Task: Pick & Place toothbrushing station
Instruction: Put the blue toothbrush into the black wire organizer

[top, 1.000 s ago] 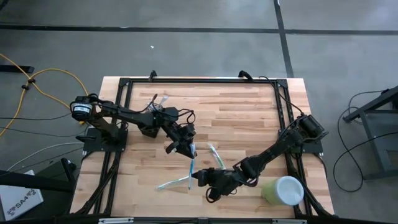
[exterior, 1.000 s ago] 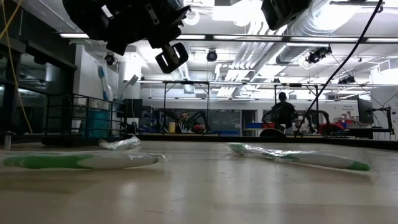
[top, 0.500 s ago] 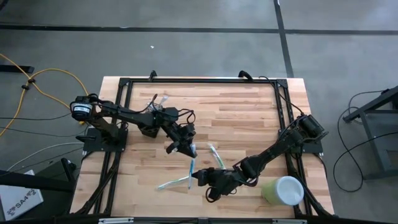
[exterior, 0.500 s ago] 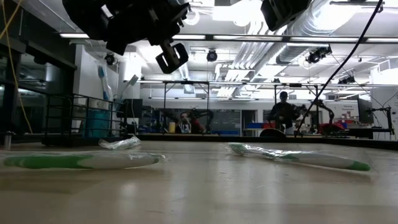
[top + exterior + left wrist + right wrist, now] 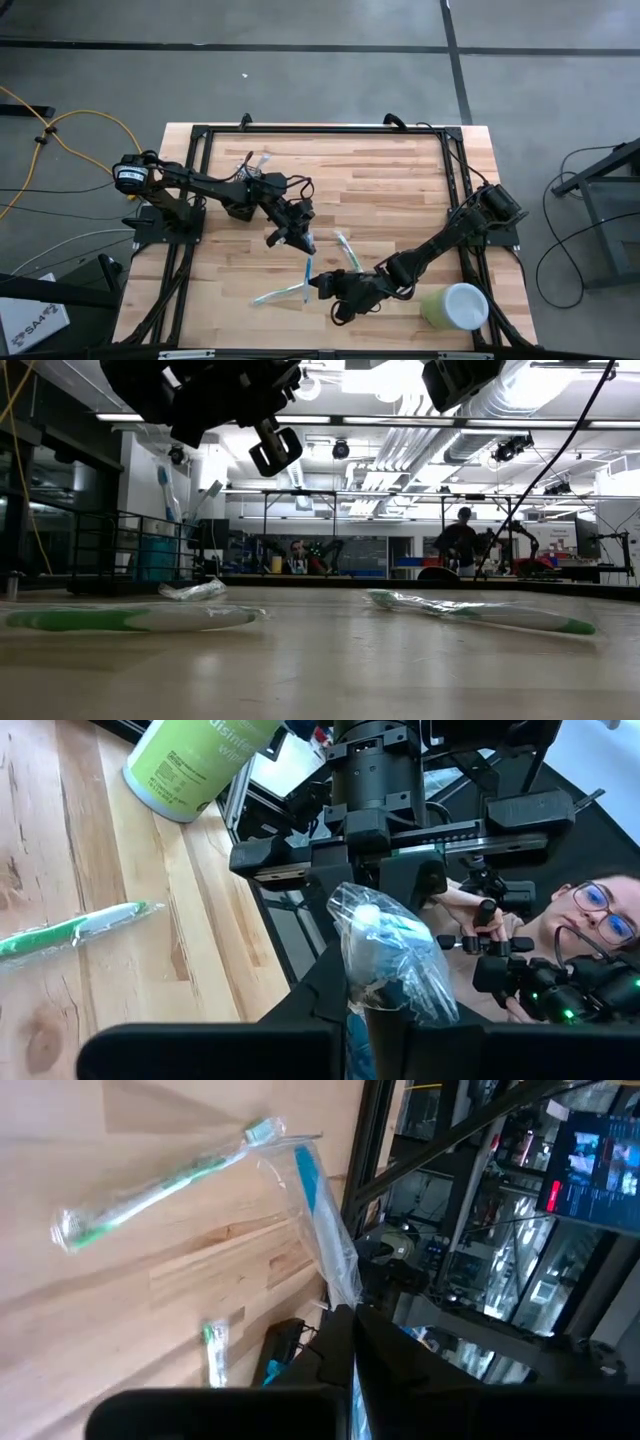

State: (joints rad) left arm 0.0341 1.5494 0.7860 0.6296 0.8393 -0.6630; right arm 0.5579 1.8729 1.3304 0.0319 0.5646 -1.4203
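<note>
A blue toothbrush (image 5: 308,262) in a clear wrapper hangs above the table's middle, held between both grippers. My left gripper (image 5: 297,236) is shut on its far end and my right gripper (image 5: 322,286) on its near end. The toothbrushing station is mostly hidden under my left arm at the far left. Only upright toothbrushes (image 5: 256,161) show there, and they also appear in the low view (image 5: 165,488). My left gripper pinches the wrapper's end around the brush head (image 5: 388,982) between its two fingers. The fingers come in about level from the table's left. That end is clear of the table. My right gripper pinches the wrapped blue handle (image 5: 342,1298) near its end between its two fingers. The fingers slant down from the table's right. The toothbrush runs up and away from them, off the wood.
Three wrapped green toothbrushes lie flat on the wood, one right of the grippers (image 5: 347,250), one near the front (image 5: 273,296) and one under my left arm. A pale green wipes canister (image 5: 455,306) lies on its side at the near right. A black frame (image 5: 320,128) rims the table.
My left gripper has shut on the far end of the wrapped blue toothbrush without moving from its place. My right gripper and the toothbrush have kept still.
</note>
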